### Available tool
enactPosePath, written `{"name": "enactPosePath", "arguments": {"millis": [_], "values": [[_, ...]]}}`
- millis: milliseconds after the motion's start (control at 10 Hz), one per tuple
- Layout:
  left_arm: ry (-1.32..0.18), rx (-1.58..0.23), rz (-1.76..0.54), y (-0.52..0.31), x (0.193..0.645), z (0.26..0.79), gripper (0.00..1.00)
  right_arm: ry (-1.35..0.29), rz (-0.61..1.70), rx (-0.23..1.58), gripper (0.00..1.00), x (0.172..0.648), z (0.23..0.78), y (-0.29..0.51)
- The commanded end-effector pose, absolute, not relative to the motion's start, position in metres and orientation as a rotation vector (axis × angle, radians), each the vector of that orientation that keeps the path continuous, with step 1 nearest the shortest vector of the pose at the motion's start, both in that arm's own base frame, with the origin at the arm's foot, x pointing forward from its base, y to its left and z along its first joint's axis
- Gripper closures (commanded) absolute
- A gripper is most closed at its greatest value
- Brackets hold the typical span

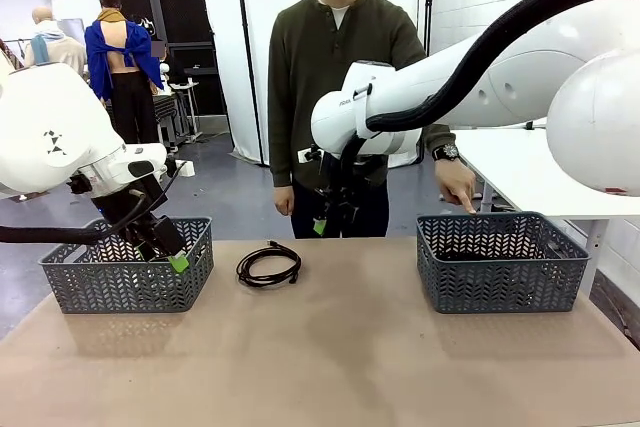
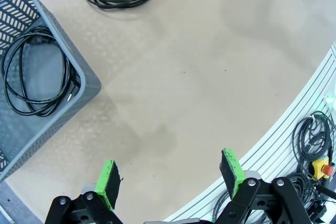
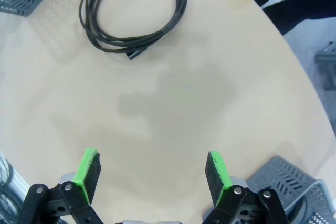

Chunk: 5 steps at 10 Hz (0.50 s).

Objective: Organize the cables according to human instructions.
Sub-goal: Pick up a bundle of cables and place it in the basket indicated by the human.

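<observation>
Where the tan table (image 1: 330,357) spreads, coiled cable (image 1: 268,265), grey baskets (image 1: 502,261)

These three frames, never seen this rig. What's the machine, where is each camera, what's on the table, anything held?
Two white robot arms share a table with a person standing at the far side. The front view looks across the table from the robot's side. The other two come from cameras on each wrist, looking down along the green-padded fingers. The left gripper and the right gripper are both open and hold nothing. A coiled black cable lies loose on the table between two grey baskets. The left basket has another coiled cable inside. The person's hand points down at the right basket.
</observation>
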<state>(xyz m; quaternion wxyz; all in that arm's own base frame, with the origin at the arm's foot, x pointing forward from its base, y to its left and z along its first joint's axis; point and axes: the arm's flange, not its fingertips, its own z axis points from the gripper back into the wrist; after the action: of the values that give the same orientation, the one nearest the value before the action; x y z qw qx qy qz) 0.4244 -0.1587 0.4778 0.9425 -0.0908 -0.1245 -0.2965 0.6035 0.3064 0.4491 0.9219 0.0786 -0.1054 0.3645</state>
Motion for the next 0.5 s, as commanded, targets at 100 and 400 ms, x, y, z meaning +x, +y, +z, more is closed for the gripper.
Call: {"name": "enactPosePath", "arguments": {"millis": [100,400], "values": [[-0.26,-0.183,-0.595,-0.1586,0.424,0.4789,0.0,-0.224,0.748,0.171,0.0,0.6011,0.4499,0.3045],[-0.26,-0.183,-0.595,-0.1586,0.424,0.4789,0.0,-0.224,0.748,0.171,0.0,0.6011,0.4499,0.3045]]}}
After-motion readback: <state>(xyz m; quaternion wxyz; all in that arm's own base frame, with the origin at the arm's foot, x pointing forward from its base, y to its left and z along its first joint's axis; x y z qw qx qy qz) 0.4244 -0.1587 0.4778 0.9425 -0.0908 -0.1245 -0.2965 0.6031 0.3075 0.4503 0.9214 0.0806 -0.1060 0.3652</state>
